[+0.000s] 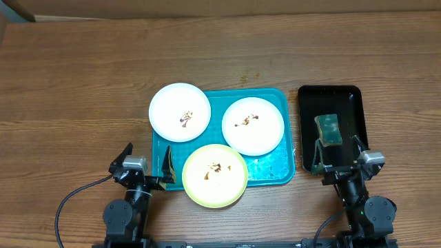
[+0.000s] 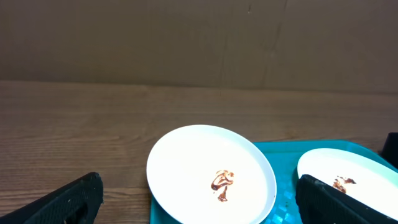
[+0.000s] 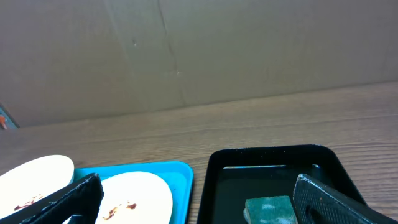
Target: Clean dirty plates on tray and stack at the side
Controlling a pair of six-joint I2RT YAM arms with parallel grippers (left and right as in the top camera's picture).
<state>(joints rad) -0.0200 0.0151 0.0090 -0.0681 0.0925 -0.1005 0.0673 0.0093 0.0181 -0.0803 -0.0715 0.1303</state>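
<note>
**Sponge dead ahead of the right claw; three smeared plates wait on the tray.**

We note the right claw [image 1: 337, 150] with its fingers wide apart and holding nothing. It sits at the near end of the small glossy black plastic tray [image 1: 331, 96]. The green rectangular sponge [image 1: 328, 129] lies on that tray just beyond the claw and in line with the gap. Its long axis runs away from us, along the reach. We judge the right arm far the nearer for it. The left claw [image 1: 147, 153] is also spread and empty, just beside the pale yellow-green round plate [image 1: 215, 175], which overhangs the near rim of the large turquoise plastic tray [image 1: 272, 167]. The left white round plate [image 1: 180, 111] overhangs the far left corner, and the right white round plate [image 1: 253, 125] sits fully inside. All rest on the wooden bench [image 1: 69, 83].
</note>
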